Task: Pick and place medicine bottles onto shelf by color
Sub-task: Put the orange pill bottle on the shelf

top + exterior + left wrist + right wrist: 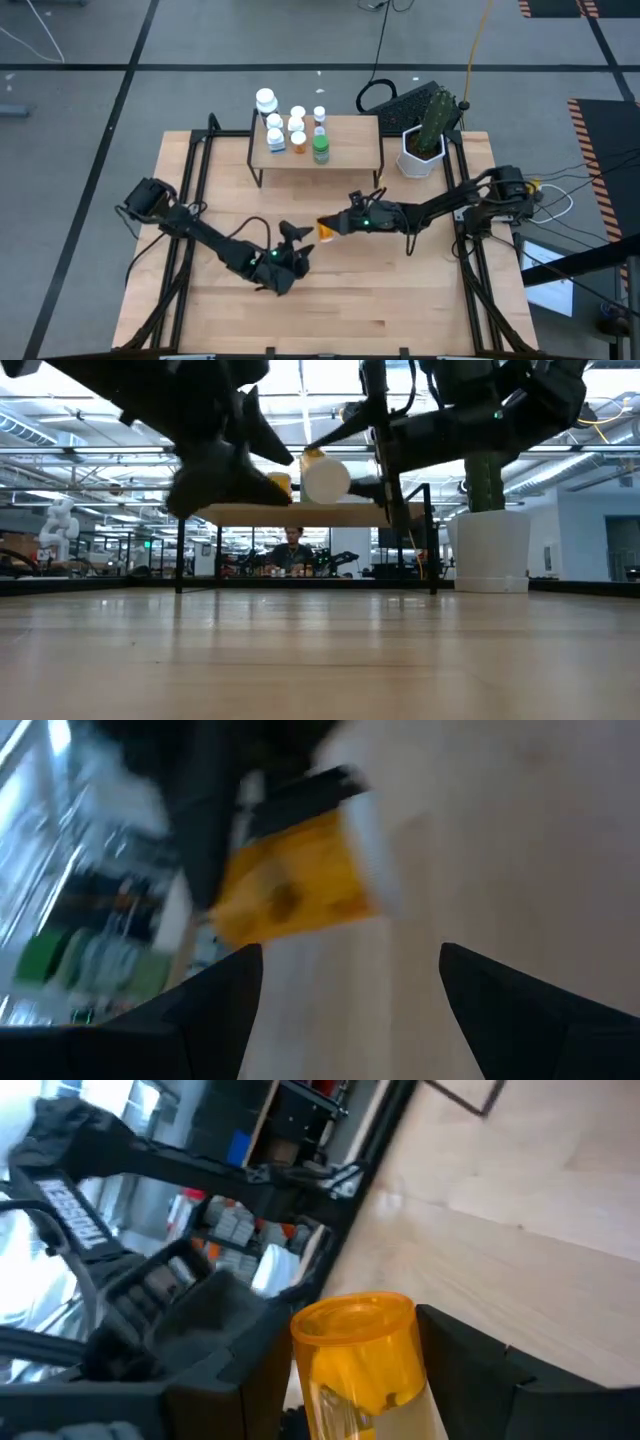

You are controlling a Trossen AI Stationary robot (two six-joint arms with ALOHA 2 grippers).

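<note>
Out over the middle of the table (400,300), the right gripper (333,226) holds an orange bottle (326,230) off the wood, its two dark fingers (470,1355) pinching the amber body on either side. From the right wrist view the bottle's base points forward; in the low view its white cap (325,480) faces the camera, so the bottle lies roughly level in the grip, in front of the shelf (350,150) and well clear of it. The left gripper (292,240) sits just beside it, on the side away from the right arm, with its fingers (215,995) spread wide apart and nothing between them; the bottle shows beyond them in the left wrist view, close, though that view is too smeared to say whether anything touches. On the shelf stand the other medicine bottles: a green bottle (320,150) at the front edge, an orange one (297,141) beside it, and several white ones, including a larger white bottle (266,100) at the back corner. A cactus in a white pot (421,155) stands on the table just beside the shelf, on the right arm's side. Far behind the table, a person (292,550) sits in the room.
</note>
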